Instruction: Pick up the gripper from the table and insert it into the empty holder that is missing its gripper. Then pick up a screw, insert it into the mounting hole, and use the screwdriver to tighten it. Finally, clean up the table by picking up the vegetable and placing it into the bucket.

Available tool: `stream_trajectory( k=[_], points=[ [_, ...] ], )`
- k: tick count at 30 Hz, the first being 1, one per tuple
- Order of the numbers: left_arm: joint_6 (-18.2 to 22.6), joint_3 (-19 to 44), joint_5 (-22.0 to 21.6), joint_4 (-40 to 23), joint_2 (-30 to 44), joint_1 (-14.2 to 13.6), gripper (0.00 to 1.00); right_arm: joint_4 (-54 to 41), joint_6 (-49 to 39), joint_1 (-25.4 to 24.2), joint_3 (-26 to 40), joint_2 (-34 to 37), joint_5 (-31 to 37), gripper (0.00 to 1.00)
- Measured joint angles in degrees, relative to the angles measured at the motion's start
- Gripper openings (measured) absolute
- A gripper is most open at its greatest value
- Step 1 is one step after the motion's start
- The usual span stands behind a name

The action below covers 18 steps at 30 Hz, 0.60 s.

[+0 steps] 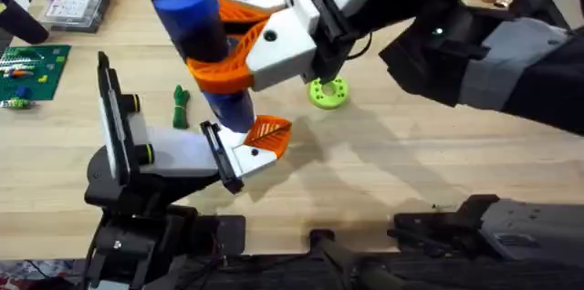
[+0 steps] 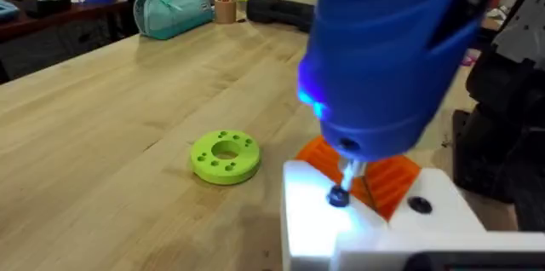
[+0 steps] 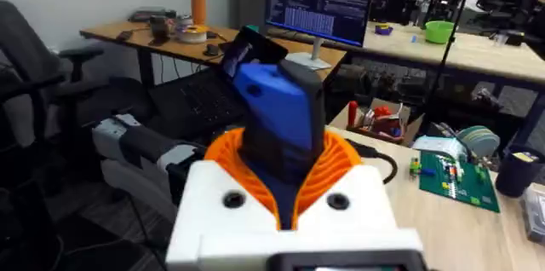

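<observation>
Driving the screw looks like the step in hand: the right claw (image 1: pixel 239 53) is clamped around the blue screwdriver (image 1: pixel 196 25), holding it upright with its thin bit resting on a dark screw head (image 2: pixel 338 196) in the white finger piece with orange ribbed pads (image 1: pixel 265 139). That piece sits at the end of the black holder (image 1: pixel 219 155) of my own left arm, held above the desk (image 1: pixel 411 171). From the left wrist view the bit and screw appear touching, with a blue glow on the tool body. The left claw is shut.

My worry is tilt: if the screwdriver leans off the screw's axis, the bit could slip out of the head, or the screw could bite crooked. Pushing down too hard might also shove the holder sideways, though my left arm braces it.

The green vegetable (image 1: pixel 181 108) lies on the desk just beside the holder arm, not yet cleared, and the lime-green disc (image 1: pixel 328 92) rests farther off
</observation>
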Motion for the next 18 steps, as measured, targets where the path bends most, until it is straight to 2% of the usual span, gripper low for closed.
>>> stream_trajectory(
  k=[18],
  points=[
    [0.00,0.00,0.00,0.00,0.00,0.00,0.015,-0.14,-0.44,0.00,-0.02,0.02,0.52,0.053]
  ],
)
